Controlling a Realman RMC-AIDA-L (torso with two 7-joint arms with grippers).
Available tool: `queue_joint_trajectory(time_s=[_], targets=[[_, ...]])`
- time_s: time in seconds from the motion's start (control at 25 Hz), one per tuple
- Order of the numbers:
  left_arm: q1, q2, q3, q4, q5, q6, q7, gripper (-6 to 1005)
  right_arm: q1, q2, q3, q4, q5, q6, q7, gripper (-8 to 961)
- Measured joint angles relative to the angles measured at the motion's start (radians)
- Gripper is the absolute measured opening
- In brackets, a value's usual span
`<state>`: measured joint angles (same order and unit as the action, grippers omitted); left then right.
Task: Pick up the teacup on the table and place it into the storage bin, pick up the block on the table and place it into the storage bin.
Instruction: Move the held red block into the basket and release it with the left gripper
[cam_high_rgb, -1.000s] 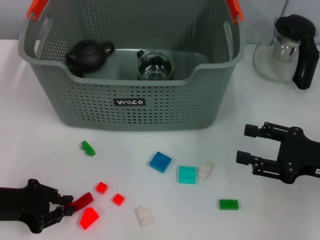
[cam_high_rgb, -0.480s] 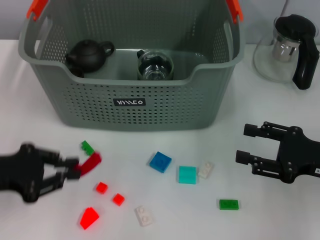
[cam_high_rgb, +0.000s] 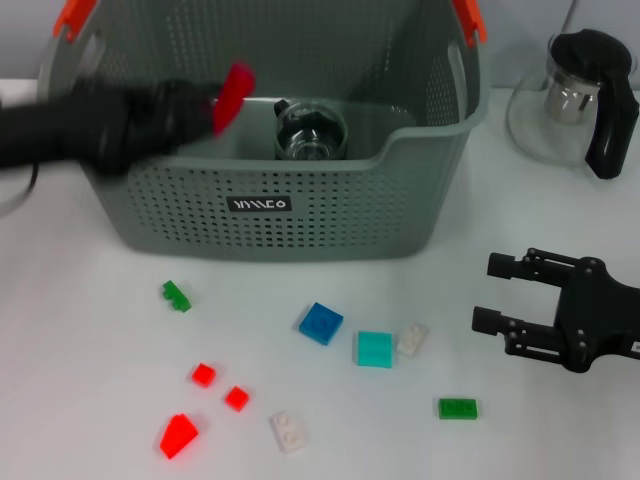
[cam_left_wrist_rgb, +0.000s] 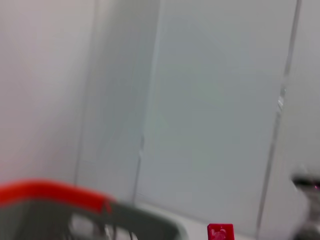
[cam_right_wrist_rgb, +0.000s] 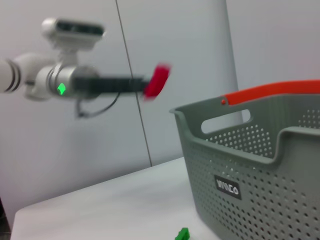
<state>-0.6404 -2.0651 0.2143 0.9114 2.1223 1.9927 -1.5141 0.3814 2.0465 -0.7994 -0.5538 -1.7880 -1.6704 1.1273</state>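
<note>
1. Head view: the left gripper (cam_high_rgb: 205, 100) is clenched on a red block (cam_high_rgb: 232, 93), carried high in front of the storage bin's left half, at about 10 o'clock from the bin's black label.

2. The relation the release turns on: the block sticks out past the fingertips toward 3 o'clock, its long axis tilted from 7 to 1 o'clock. It hangs outside the bin's open mouth, short of the line of the front rim, so I judge a straight drop would land it on the table outside the bin.

3. Directly toward 4 o'clock from the block, close by, a glass teacup (cam_high_rgb: 311, 133) already sits in the bin, so the teacup half of the task looks done. The block could strike it if let go too far toward 3 o'clock.

4. In the right wrist view the same block (cam_right_wrist_rgb: 157, 80) shows at the end of the left arm, above and outside the bin's near handle end as seen from that angle; depth there is hard to judge.

5. The right gripper (cam_high_rgb: 500, 292) rests over the table (cam_high_rgb: 90, 340) at 4 o'clock from the bin, fingers spread and holding nothing, well apart from the bin. The left arm is the nearer one.

6. Loose blocks remaining on the table include a blue block (cam_high_rgb: 320, 323) and a green block (cam_high_rgb: 457, 408).
</note>
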Motion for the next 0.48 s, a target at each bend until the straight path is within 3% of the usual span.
queue_joint_trajectory(time_s=[0.16, 0.24, 0.32, 0.36, 0.48], targets=[[-0.095, 0.023, 0.102, 0.051, -0.002, -0.125, -0.228, 176, 0.005, 0.002, 0.000, 0.000, -0.006, 0.000, 0.003, 740], [-0.117, 0.026, 0.192, 0.096, 0.000, -0.204, -0.320, 176, 0.006, 0.002, 0.000, 0.000, -0.006, 0.000, 0.006, 741], [-0.131, 0.027, 0.388, 0.183, 0.019, -0.347, -0.467, 176, 0.007, 0.003, 0.002, 0.000, -0.007, 0.000, 0.007, 741], [-0.131, 0.027, 0.388, 0.183, 0.019, -0.347, -0.467, 176, 0.008, 0.003, 0.003, 0.000, -0.007, 0.000, 0.007, 741], [-0.168, 0.029, 0.536, 0.239, 0.107, -0.436, -0.590, 175, 0.009, 0.004, 0.003, -0.001, -0.007, 0.000, 0.008, 741]])
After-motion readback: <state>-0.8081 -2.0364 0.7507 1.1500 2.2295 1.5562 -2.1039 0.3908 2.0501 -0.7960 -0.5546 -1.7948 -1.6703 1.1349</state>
